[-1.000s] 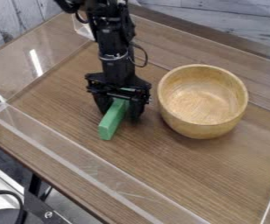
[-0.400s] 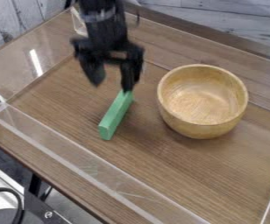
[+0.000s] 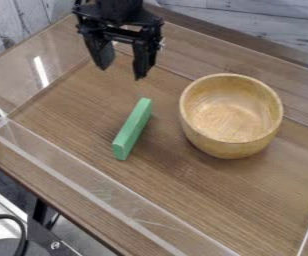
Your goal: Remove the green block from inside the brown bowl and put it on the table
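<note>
We judge the green block (image 3: pixel 133 129), lying flat on the table (image 3: pixel 237 210) at nine o'clock of the brown bowl (image 3: pixel 232 115), light, rigid and best pinched across its narrow middle, while our gripper (image 3: pixel 122 62) hangs empty, jaws spread, at its twelve o'clock.

The green block (image 3: pixel 133 129) lies flat on the table (image 3: pixel 237 195), just left of the brown bowl (image 3: pixel 232 115) and apart from it, its long axis running from near-left to far-right. The bowl stands upright on the table toward the right side. The gripper (image 3: pixel 122 58) hangs above the table behind the block, toward the far left, touching neither block nor bowl.
</note>
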Robot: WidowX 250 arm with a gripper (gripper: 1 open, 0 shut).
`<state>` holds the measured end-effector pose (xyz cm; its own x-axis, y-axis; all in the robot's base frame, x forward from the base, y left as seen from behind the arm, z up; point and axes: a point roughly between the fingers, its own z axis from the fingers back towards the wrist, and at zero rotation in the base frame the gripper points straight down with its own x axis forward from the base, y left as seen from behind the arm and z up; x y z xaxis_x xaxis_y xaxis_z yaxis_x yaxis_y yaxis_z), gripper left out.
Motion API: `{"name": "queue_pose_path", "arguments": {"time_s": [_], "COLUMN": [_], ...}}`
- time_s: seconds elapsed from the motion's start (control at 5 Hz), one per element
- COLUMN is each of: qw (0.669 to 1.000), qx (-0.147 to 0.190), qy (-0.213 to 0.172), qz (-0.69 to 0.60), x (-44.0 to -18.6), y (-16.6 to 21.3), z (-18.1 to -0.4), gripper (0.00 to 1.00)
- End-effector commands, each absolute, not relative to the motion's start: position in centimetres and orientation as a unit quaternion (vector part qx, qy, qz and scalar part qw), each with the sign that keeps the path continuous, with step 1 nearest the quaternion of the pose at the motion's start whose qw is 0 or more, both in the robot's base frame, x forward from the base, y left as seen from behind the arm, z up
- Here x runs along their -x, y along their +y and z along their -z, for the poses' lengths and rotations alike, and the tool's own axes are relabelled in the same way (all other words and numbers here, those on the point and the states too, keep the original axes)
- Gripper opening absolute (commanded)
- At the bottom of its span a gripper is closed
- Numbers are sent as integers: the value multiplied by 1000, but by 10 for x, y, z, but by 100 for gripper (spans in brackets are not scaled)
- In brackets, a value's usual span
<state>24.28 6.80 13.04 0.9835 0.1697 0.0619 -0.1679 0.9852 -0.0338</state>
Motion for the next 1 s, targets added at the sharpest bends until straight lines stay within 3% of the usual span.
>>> {"name": "queue_pose_path", "arguments": {"time_s": [0.0, 0.4, 0.8], "qw": [996, 994, 994], "qx": [-7, -48, 30], "qy": [-54, -49, -92], "qz": [-65, -87, -44], "x": [-242, -231, -243], "y": [77, 74, 50], "z": [-149, -109, -139], "gripper": [100, 100, 100]}}
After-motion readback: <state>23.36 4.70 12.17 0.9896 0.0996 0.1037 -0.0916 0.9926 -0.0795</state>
